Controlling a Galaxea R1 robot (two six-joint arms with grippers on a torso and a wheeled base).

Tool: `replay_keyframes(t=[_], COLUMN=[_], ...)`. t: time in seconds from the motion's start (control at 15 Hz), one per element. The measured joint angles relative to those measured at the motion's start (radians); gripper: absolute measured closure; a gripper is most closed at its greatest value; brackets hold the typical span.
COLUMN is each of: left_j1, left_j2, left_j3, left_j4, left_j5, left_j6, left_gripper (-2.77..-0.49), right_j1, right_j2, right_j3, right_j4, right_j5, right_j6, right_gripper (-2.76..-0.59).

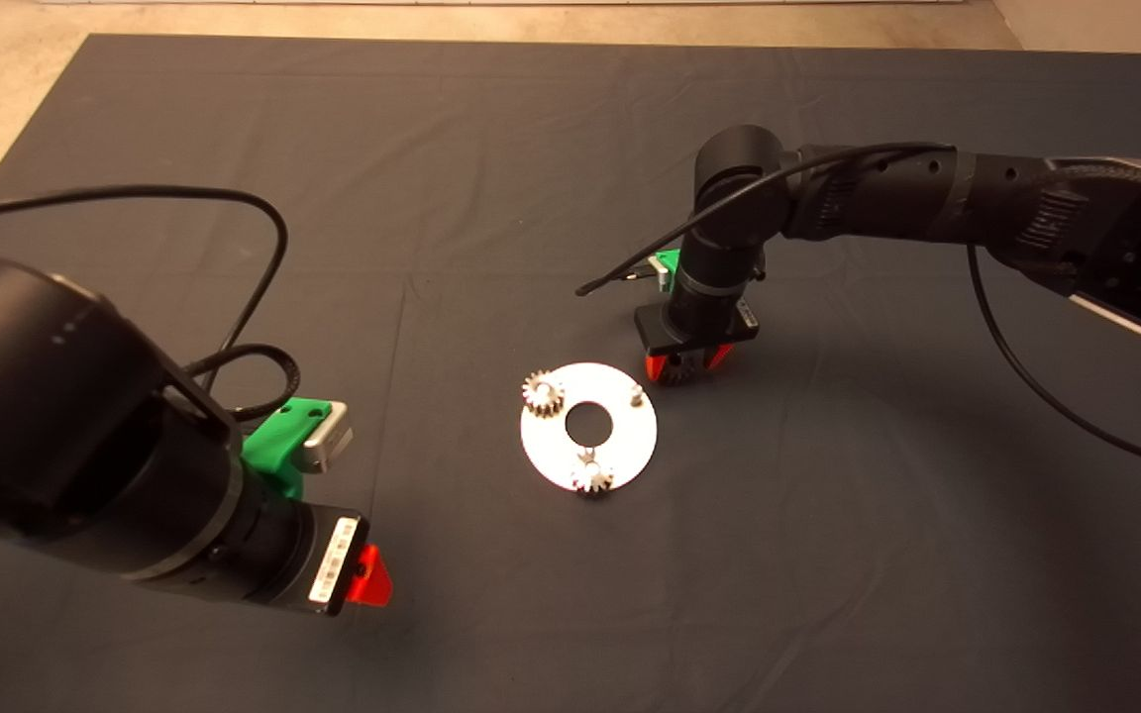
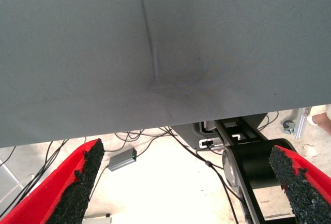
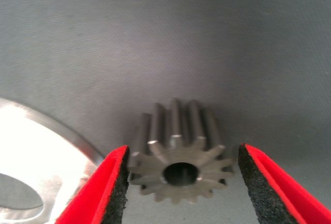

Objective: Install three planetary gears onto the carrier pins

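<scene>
Matt grey woven cloth mat (image 1: 491,168), faintly creased. Shiny machined steel gear (image 3: 178,159), dull between teeth. Glossy white disc (image 1: 630,446) with bright metal rim. Rough, crumbly black foam pads (image 3: 256,188) on smooth red plastic fingers (image 3: 289,193).

Lighting overhead, moderately dim; soft shadows fall on the mat (image 1: 551,178) beneath both arms; the white disc (image 1: 543,448) glares, blown out in the right wrist view; the gear (image 3: 178,159) there is soft-focused at its far teeth; floor beyond the mat overexposed in the left wrist view.
</scene>
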Motion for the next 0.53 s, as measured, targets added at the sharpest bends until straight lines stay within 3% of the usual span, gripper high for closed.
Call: replay_keyframes(t=[0.4,0.53], left_j1=[0.0,0.0], left_j2=[0.0,0.0], left_j3=[0.0,0.001], left_j4=[0.0,0.0], left_j5=[0.0,0.0], left_j6=[0.0,0.0], left_gripper=[-2.33,-2.33], right_j1=[0.0,0.0], right_j2=[0.008,0.008], right_j3=[-0.008,-0.008], right_j4=[-0.003,-0.003], right_j5=[0.0,0.0], right_j6=[-0.016,-0.019], right_gripper=[-1.24,-1.23])
